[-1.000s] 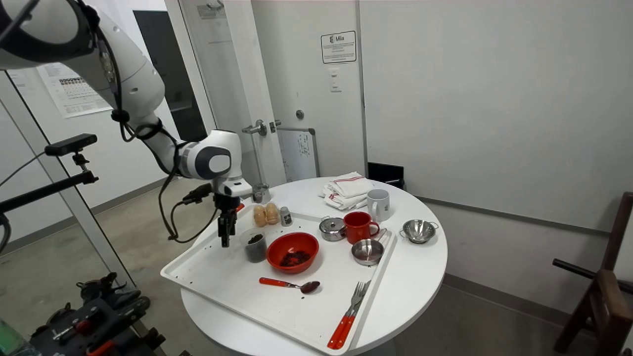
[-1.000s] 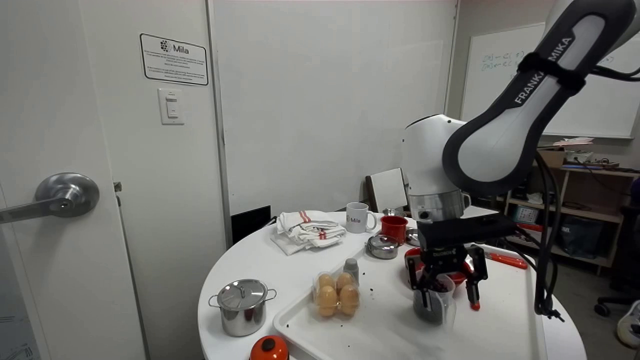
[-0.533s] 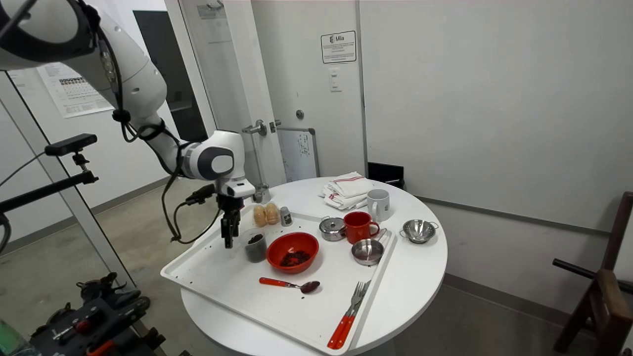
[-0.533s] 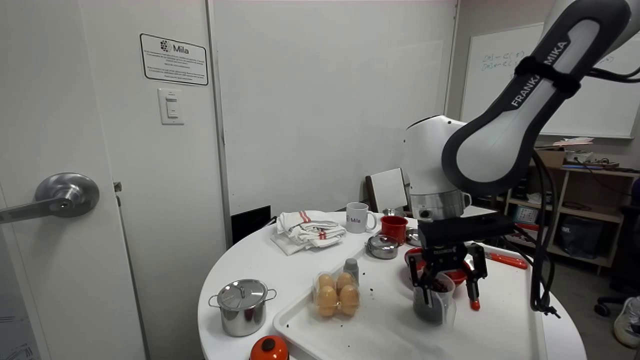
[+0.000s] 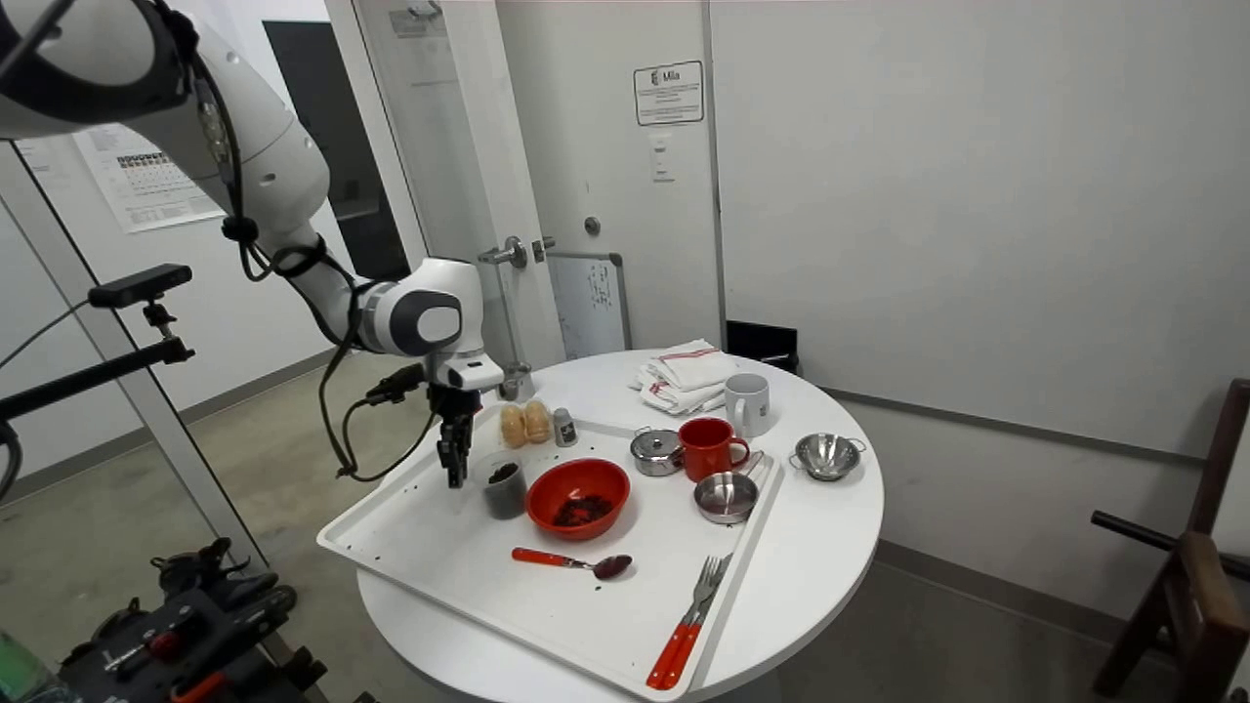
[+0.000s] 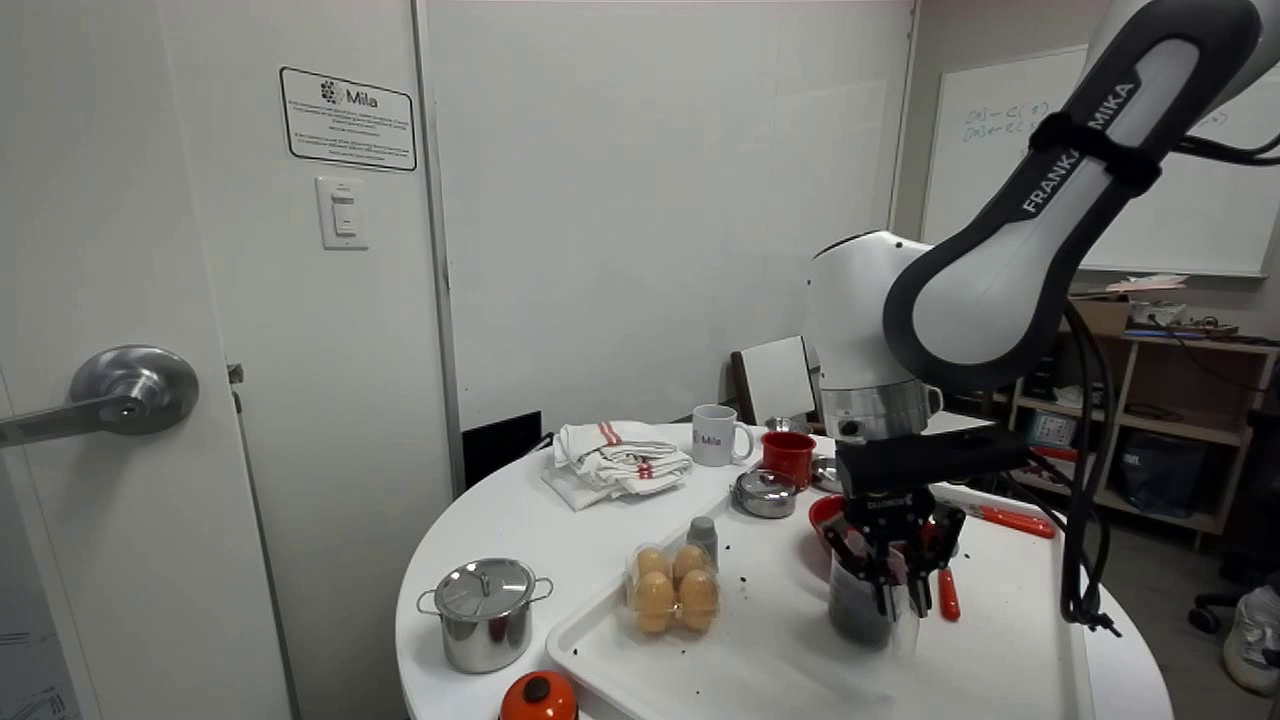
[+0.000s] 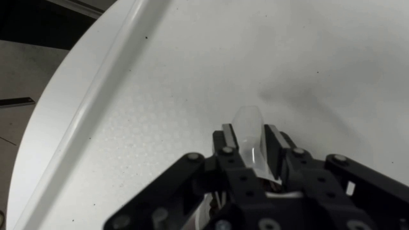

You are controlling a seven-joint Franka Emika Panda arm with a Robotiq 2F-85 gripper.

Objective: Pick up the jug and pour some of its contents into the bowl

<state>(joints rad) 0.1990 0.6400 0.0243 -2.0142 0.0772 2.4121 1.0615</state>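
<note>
Only a narrow gap separates the fingers (image 7: pixel 272 151) of the Robotiq gripper (image 7: pixel 250 135), and the clear handle (image 7: pixel 248 117) of the jug (image 5: pixel 506 498) fills it, so the gripper has hold there. The jug stands upright on the white tray (image 5: pixel 430 557), just beside the red bowl (image 5: pixel 576 530), with dark bits (image 5: pixel 583 511) in both.

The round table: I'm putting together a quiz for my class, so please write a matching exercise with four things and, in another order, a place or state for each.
Things
1. jug
2. bowl
3. mug
4. spoon

Places and states
A. lying on the tray
B. clear handle within the claw
C. beside the folded towels
D. red, with dark bits inside

Right pairs: 1-B; 2-D; 3-C; 4-A
</note>
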